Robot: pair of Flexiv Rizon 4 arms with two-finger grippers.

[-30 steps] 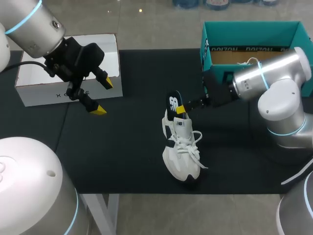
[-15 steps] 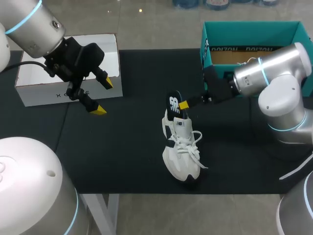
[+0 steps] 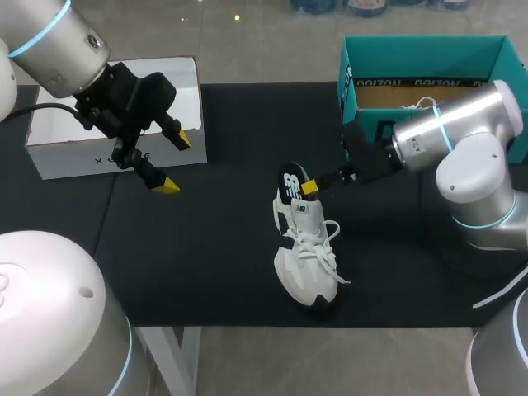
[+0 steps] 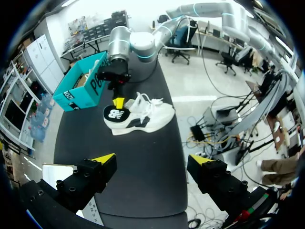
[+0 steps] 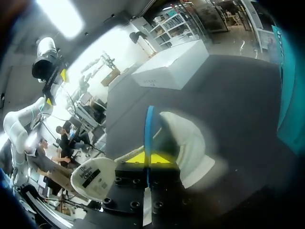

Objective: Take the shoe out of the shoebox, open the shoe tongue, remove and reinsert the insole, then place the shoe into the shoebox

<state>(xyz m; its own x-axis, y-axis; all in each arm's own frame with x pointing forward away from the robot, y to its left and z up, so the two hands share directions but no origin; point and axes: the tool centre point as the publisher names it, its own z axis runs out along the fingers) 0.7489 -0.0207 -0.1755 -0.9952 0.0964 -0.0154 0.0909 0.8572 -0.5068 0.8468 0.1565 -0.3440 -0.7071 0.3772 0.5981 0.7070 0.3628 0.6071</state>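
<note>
The right gripper (image 3: 309,187) is closed on the dark insole (image 3: 290,183), with both yellow tips pressed against its faces. In the right wrist view the insole is seen edge-on, as a thin blue line pinched between them. The insole is taken by its side edge and held upright, and its lower end appears to be set in the heel opening of the white shoe (image 3: 305,256). The shoe stands on the black surface (image 3: 214,247), just ahead of and below the gripper. This hold is judged to keep the fingers outside the collar while the insole is fed down into the shoe.

The teal shoebox (image 3: 425,62) lies behind the right gripper, beside its arm, and is left open for the last step. The left gripper (image 3: 173,163) is held well apart from the shoe, in front of a white box (image 3: 58,153). Its fingers are spread wide with nothing between them — it is parked, it seems, out of the working arm's way.

Against half a second ago, the insole has been lowered, so less of it is seen above the shoe, and the right gripper has been brought down with it. The left arm and the shoe have not been moved.
</note>
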